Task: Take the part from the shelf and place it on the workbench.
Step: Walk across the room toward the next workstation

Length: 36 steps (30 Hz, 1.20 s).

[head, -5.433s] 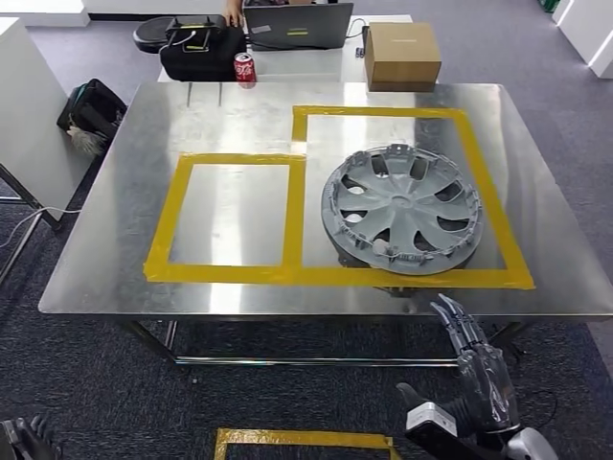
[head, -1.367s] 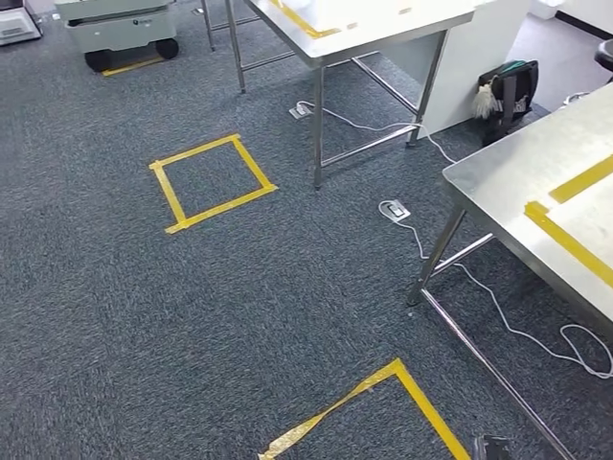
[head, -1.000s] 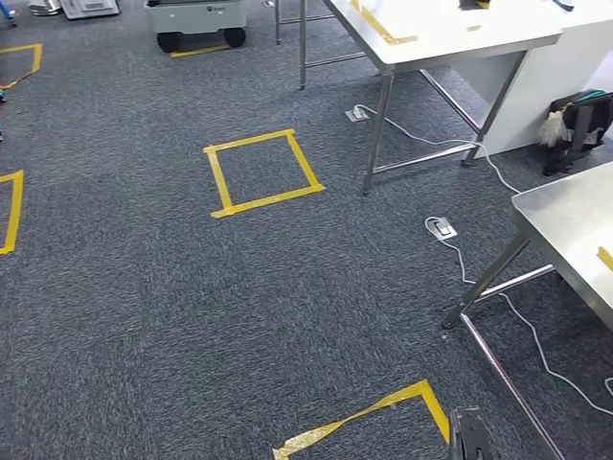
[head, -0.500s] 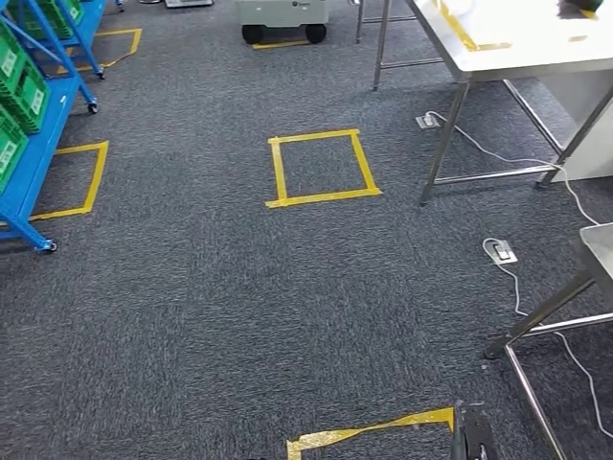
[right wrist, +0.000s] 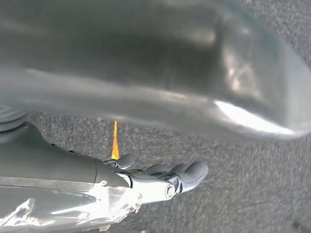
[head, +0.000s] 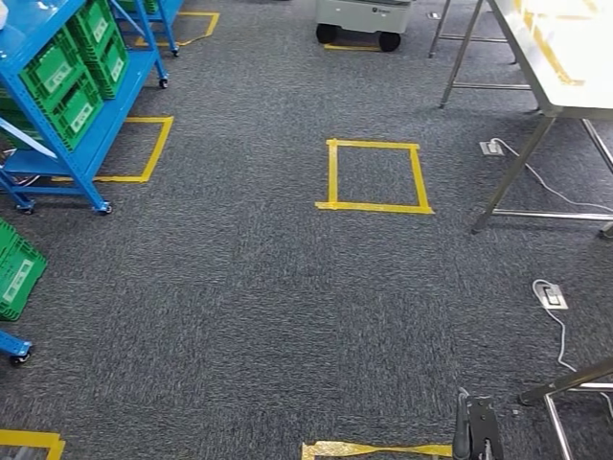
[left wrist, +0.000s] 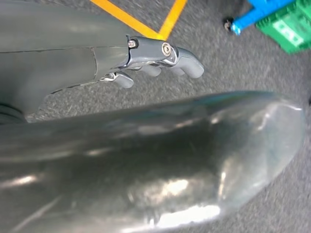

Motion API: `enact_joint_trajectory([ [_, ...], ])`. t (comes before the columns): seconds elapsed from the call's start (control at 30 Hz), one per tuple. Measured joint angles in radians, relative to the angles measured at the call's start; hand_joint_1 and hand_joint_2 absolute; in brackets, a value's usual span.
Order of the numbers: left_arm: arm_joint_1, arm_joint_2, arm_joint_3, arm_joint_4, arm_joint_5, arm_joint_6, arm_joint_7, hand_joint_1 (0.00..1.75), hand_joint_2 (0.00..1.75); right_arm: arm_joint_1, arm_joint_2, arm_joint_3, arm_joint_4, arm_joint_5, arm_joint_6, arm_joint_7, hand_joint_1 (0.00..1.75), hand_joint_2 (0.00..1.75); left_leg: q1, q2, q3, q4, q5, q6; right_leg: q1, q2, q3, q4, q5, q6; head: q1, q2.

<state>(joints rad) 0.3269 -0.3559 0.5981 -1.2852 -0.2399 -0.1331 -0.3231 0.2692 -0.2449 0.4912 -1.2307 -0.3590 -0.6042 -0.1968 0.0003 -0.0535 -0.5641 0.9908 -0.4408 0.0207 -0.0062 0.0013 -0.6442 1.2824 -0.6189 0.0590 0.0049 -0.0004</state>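
Both hands are hanging empty at the robot's sides, which suits a walk between stations. The left hand [left wrist: 146,58] is holding nothing, its fingers [left wrist: 183,60] lying loosely together and a little curled over the carpet [left wrist: 234,63]. The right hand [right wrist: 146,182] is doing the same, fingers [right wrist: 190,171] side by side, only grey pile past the tips. Just beyond the left fingertips, the left wrist view is catching a blue shelf foot [left wrist: 256,12] that the right wrist view lacks.

Farther out, the head view is showing a taped square [head: 374,176] on the floor, likely a standing mark. The shelf [head: 86,105] with green bins [head: 72,86] is standing well ahead of the left fingers, a steel table [head: 564,57] well ahead of the right. I cannot make out any part in the bins; presumably it is waiting there.
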Motion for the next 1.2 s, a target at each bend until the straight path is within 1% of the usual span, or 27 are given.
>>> enact_joint_trajectory([
  [0.03, 0.000, 0.000, 0.000, 0.000, 0.000, 0.000, 0.000, 0.00, 0.00, 0.000, 0.000, -0.001, -0.001, 0.000, 0.000, 0.000, 0.00, 0.00, 0.000, -0.015, 0.002, 0.000, 0.000, -0.001, -0.001, 0.007, 0.020, -0.055, 0.038, -0.002, 0.000, 0.000],
  [0.1, -0.001, 0.000, 0.000, 0.000, 0.000, 0.000, 0.000, 0.00, 0.00, 0.000, 0.000, -0.001, -0.004, 0.000, 0.000, 0.000, 0.00, 0.00, 0.000, -0.042, 0.003, 0.002, 0.000, -0.006, -0.007, 0.052, 0.077, -0.193, 0.105, -0.004, 0.000, 0.000],
  [0.17, 0.000, 0.000, 0.000, -0.001, -0.001, 0.000, 0.000, 0.00, 0.00, -0.001, 0.000, -0.001, -0.005, 0.000, 0.000, 0.000, 0.00, 0.00, 0.000, -0.065, -0.003, 0.002, 0.003, -0.017, -0.009, 0.079, 0.105, -0.260, 0.125, -0.011, -0.001, 0.000],
  [0.23, 0.004, 0.000, 0.001, -0.002, -0.001, 0.000, 0.000, 0.00, 0.00, -0.002, 0.000, -0.001, -0.009, 0.000, 0.000, 0.001, 0.00, 0.00, 0.003, -0.086, -0.010, -0.002, 0.009, -0.032, -0.006, 0.059, 0.109, -0.265, 0.128, -0.025, -0.002, 0.000],
  [0.27, 0.006, 0.000, 0.002, -0.003, -0.002, 0.000, 0.000, 0.00, 0.00, -0.003, 0.000, -0.001, -0.011, 0.000, 0.000, 0.001, 0.00, 0.00, 0.004, -0.081, -0.014, 0.000, 0.007, -0.037, -0.006, 0.048, 0.112, -0.268, 0.132, -0.032, -0.002, 0.000],
  [0.33, 0.006, 0.000, 0.003, -0.004, -0.002, 0.000, 0.000, 0.00, 0.00, -0.003, 0.000, -0.002, -0.015, 0.001, 0.000, 0.000, 0.00, 0.00, 0.002, -0.032, -0.042, 0.055, -0.031, -0.046, -0.006, 0.021, 0.112, -0.275, 0.139, -0.045, -0.006, 0.000],
  [0.37, 0.004, 0.000, 0.002, -0.004, -0.002, 0.000, 0.000, 0.00, 0.00, -0.001, 0.000, -0.002, -0.016, 0.001, 0.000, 0.001, 0.00, 0.00, 0.001, 0.003, -0.070, 0.114, -0.066, -0.049, -0.004, 0.007, 0.112, -0.277, 0.140, -0.048, -0.008, 0.000],
  [0.4, 0.002, 0.000, 0.002, -0.005, -0.002, 0.000, 0.000, 0.00, 0.00, 0.001, 0.000, -0.002, -0.016, 0.001, 0.000, 0.001, 0.00, 0.00, 0.001, 0.025, -0.102, 0.183, -0.100, -0.052, -0.002, -0.008, 0.111, -0.277, 0.140, -0.051, -0.010, 0.000],
  [0.43, 0.002, 0.000, 0.001, -0.005, -0.002, 0.000, 0.000, 0.00, 0.00, 0.003, 0.000, -0.002, -0.016, 0.000, 0.000, 0.001, 0.00, 0.00, 0.001, 0.035, -0.130, 0.243, -0.123, -0.054, 0.000, -0.023, 0.110, -0.277, 0.139, -0.052, -0.010, 0.000],
  [0.47, 0.002, 0.000, 0.001, -0.005, -0.002, 0.000, 0.000, 0.00, 0.00, 0.004, 0.000, -0.002, -0.016, 0.000, 0.000, 0.001, 0.00, 0.00, 0.001, 0.039, -0.145, 0.276, -0.129, -0.055, 0.000, -0.038, 0.110, -0.277, 0.138, -0.052, -0.010, 0.000],
  [0.5, 0.003, 0.000, 0.002, -0.005, -0.002, 0.000, 0.000, 0.00, 0.00, 0.004, 0.000, -0.002, -0.016, 0.000, 0.000, 0.001, 0.00, 0.00, 0.002, 0.042, -0.140, 0.271, -0.116, -0.055, 0.001, -0.052, 0.110, -0.277, 0.137, -0.052, -0.010, 0.000],
  [0.53, 0.003, 0.000, 0.002, -0.005, -0.002, 0.000, 0.000, 0.00, 0.00, 0.003, 0.000, -0.002, -0.016, 0.000, 0.000, 0.001, 0.00, 0.00, 0.001, 0.048, -0.116, 0.227, -0.088, -0.055, 0.001, -0.065, 0.112, -0.277, 0.136, -0.051, -0.010, 0.000],
  [0.6, 0.003, 0.001, 0.002, -0.006, -0.002, 0.000, 0.000, 0.00, 0.00, 0.003, 0.000, -0.002, -0.017, 0.000, 0.000, 0.001, 0.00, 0.00, -0.002, 0.094, -0.039, 0.087, -0.028, -0.051, 0.004, -0.089, 0.117, -0.275, 0.131, -0.045, -0.011, 0.000],
  [0.67, 0.001, 0.001, 0.001, -0.007, -0.002, -0.001, 0.000, 0.00, 0.00, 0.004, -0.001, -0.002, -0.019, 0.000, 0.000, 0.001, 0.00, 0.00, -0.006, 0.126, 0.006, 0.003, -0.007, -0.041, 0.010, -0.109, 0.121, -0.275, 0.124, -0.035, -0.010, 0.000],
  [0.7, 0.001, 0.001, 0.001, -0.007, -0.002, -0.001, 0.000, 0.00, 0.00, 0.003, -0.001, -0.002, -0.019, 0.000, 0.000, 0.001, 0.00, 0.00, -0.008, 0.123, 0.009, -0.006, -0.009, -0.037, 0.012, -0.120, 0.124, -0.275, 0.122, -0.030, -0.010, 0.000],
  [0.73, 0.002, 0.001, 0.001, -0.008, -0.002, -0.001, 0.000, 0.00, 0.00, 0.001, -0.002, -0.002, -0.020, 0.000, 0.000, 0.001, 0.00, 0.00, -0.007, 0.109, 0.008, -0.006, -0.007, -0.030, 0.011, -0.130, 0.129, -0.278, 0.121, -0.026, -0.009, 0.000],
  [0.77, 0.004, 0.000, 0.001, -0.008, -0.002, -0.001, 0.000, 0.00, 0.00, -0.002, -0.002, -0.002, -0.021, 0.000, 0.000, 0.001, 0.00, 0.00, -0.006, 0.097, 0.009, -0.009, -0.006, -0.024, 0.010, -0.129, 0.134, -0.276, 0.116, -0.020, -0.009, 0.000],
  [0.83, 0.004, -0.001, 0.002, -0.009, -0.002, 0.000, 0.000, 0.00, 0.00, -0.004, -0.002, -0.002, -0.024, 0.001, 0.000, 0.000, 0.00, 0.00, -0.001, 0.074, 0.011, -0.013, 0.000, -0.012, 0.005, -0.084, 0.116, -0.230, 0.084, -0.009, -0.004, 0.000],
  [0.9, 0.001, -0.001, 0.002, -0.010, -0.002, -0.001, 0.000, 0.00, 0.00, -0.001, -0.003, -0.002, -0.025, 0.001, 0.000, 0.000, 0.00, 0.00, 0.002, 0.051, 0.009, -0.014, 0.002, -0.005, 0.002, -0.024, 0.057, -0.104, 0.022, -0.003, 0.001, 0.000],
  [0.93, 0.001, -0.002, 0.002, -0.010, -0.002, -0.001, 0.000, 0.00, 0.00, 0.002, -0.004, -0.001, -0.025, 0.001, 0.000, 0.001, 0.00, 0.00, 0.002, 0.037, 0.008, -0.013, 0.003, -0.004, 0.002, -0.011, 0.023, -0.037, -0.003, -0.002, 0.002, 0.000],
  [0.97, 0.001, -0.002, 0.002, -0.010, -0.002, -0.001, 0.000, 0.00, 0.00, 0.004, -0.004, -0.001, -0.025, 0.000, 0.000, 0.001, 0.00, 0.00, 0.002, 0.023, 0.008, -0.013, 0.003, -0.004, 0.002, -0.005, -0.002, 0.006, -0.012, -0.001, 0.002, 0.000],
  [1.0, 0.001, -0.002, 0.002, -0.010, -0.002, -0.001, 0.000, 0.00, 0.00, 0.006, -0.004, -0.001, -0.025, 0.000, 0.000, 0.001, 0.00, 0.00, 0.001, 0.009, 0.009, -0.013, 0.003, -0.004, 0.001, -0.003, -0.009, 0.012, -0.001, -0.002, 0.002, 0.000],
  [1.03, 0.002, -0.002, 0.002, -0.010, -0.002, -0.001, 0.000, 0.00, 0.00, 0.006, -0.004, -0.001, -0.025, 0.000, 0.000, 0.001, 0.00, 0.00, 0.002, -0.004, 0.010, -0.013, 0.003, -0.004, 0.000, -0.001, 0.004, -0.024, 0.029, -0.002, 0.002, 0.000],
  [1.07, 0.002, -0.002, 0.002, -0.010, -0.002, -0.001, 0.000, 0.00, 0.00, 0.006, -0.004, -0.002, -0.025, 0.000, 0.000, 0.001, 0.00, 0.00, 0.003, -0.018, 0.012, -0.012, 0.003, -0.006, -0.002, 0.008, 0.033, -0.090, 0.069, -0.003, 0.002, 0.000],
  [1.1, 0.001, -0.001, 0.002, -0.010, -0.002, -0.001, 0.000, 0.00, 0.00, 0.006, -0.004, -0.002, -0.025, 0.000, 0.000, 0.001, 0.00, 0.00, 0.002, -0.031, 0.013, -0.011, 0.003, -0.010, -0.005, 0.029, 0.065, -0.162, 0.100, -0.002, 0.002, 0.000],
  [1.17, 0.001, 0.000, 0.000, -0.010, 0.001, -0.025, -0.013, 0.00, 0.00, 0.004, -0.005, 0.000, -0.027, 0.016, 0.011, -0.016, 0.00, 0.00, 0.002, -0.054, 0.007, -0.006, 0.004, -0.022, -0.010, 0.063, 0.109, -0.252, 0.129, -0.006, 0.001, 0.000],
  [1.2, 0.001, 0.001, -0.007, -0.012, 0.009, -0.047, -0.023, 0.00, 0.00, 0.002, -0.006, 0.002, -0.030, 0.036, 0.022, -0.030, 0.00, 0.00, 0.002, -0.065, 0.002, -0.006, 0.008, -0.030, -0.010, 0.068, 0.113, -0.263, 0.128, -0.011, 0.001, 0.000],
])
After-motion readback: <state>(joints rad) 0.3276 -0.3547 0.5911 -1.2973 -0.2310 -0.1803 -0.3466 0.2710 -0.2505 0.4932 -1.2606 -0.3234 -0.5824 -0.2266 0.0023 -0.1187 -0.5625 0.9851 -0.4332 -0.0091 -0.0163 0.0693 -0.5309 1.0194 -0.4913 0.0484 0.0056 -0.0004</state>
